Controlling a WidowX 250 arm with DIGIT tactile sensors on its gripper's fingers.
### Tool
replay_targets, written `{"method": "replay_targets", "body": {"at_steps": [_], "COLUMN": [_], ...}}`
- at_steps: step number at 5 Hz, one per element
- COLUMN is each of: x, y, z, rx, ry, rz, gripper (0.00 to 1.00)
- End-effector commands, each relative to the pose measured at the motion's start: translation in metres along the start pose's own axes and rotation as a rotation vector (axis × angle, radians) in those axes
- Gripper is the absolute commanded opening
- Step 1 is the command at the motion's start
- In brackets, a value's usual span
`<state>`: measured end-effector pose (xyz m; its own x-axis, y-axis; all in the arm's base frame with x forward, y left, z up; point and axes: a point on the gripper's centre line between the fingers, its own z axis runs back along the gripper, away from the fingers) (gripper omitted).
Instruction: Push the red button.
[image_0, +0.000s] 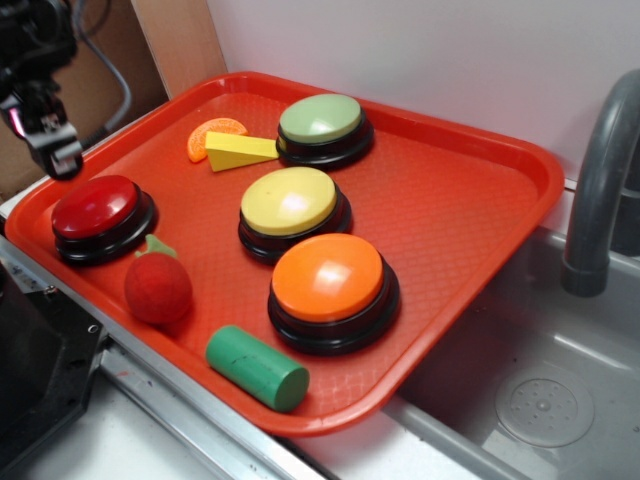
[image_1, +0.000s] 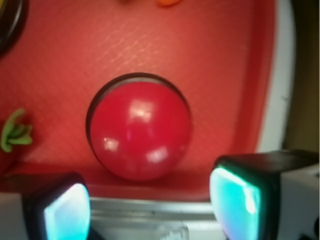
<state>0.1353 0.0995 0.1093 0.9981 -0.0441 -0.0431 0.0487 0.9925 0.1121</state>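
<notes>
The red button (image_0: 96, 208), a glossy dark-red dome on a black base, sits at the left corner of the red tray (image_0: 450, 200). My gripper (image_0: 55, 150) hangs above and just left of it, over the tray's rim. In the wrist view the red button (image_1: 140, 130) fills the middle of the frame, just beyond my gripper (image_1: 150, 205). The fingers stand wide apart with nothing between them, over the tray's rim and the metal edge, not touching the button.
On the tray lie a fuzzy red strawberry toy (image_0: 157, 288), an orange button (image_0: 328, 280), a yellow button (image_0: 290, 200), a green button (image_0: 320, 120), a green cylinder (image_0: 257, 367), a yellow wedge (image_0: 240, 150) and an orange slice (image_0: 213, 135). A grey faucet (image_0: 600, 190) and sink (image_0: 540, 390) are at the right.
</notes>
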Motion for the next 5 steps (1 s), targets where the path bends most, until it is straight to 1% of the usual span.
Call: {"method": "replay_targets", "body": {"at_steps": [1, 2, 3, 4, 5], "x": [-0.007, -0.008, -0.009, -0.009, -0.011], "y": [0.016, 0.014, 0.014, 0.017, 0.019], "z": [0.022, 0.034, 0.041, 0.048, 0.057], "rx": [-0.05, -0.058, -0.027, -0.05, -0.045], "ry": [-0.098, -0.08, -0.086, -0.088, -0.093], "rz": [0.066, 0.022, 0.019, 0.048, 0.066], "gripper": [1.0, 1.0, 1.0, 1.0, 1.0]}}
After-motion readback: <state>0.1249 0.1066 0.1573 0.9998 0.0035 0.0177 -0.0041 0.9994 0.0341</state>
